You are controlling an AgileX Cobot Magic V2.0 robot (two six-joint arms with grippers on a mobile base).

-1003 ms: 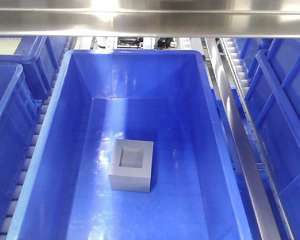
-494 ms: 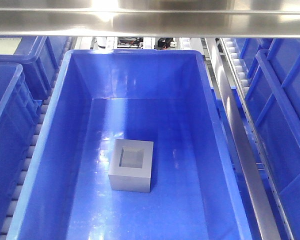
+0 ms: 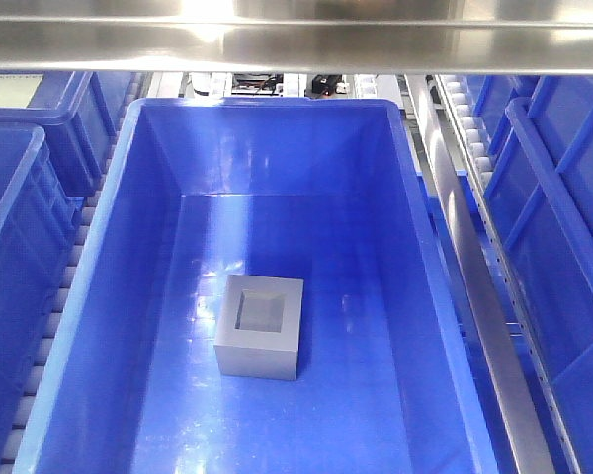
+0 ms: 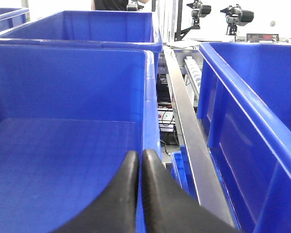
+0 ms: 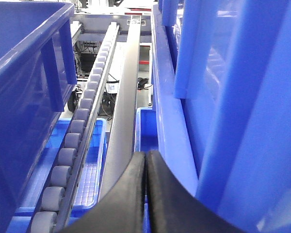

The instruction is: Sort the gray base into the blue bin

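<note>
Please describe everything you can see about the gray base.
The gray base is a matte gray, roughly cube-shaped block with sharp edges. A square recess is sunk into its top face, so it stands upright, slightly turned. It rests on the floor of the blue bin, left of centre, clear of the walls. No end effector touches it.

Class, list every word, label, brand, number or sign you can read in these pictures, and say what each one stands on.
None can be read.
The gray base and the blue bin carry no visible marking.
A dark device far back in the left wrist view shows something like a strip, too small and blurred to read.
</note>
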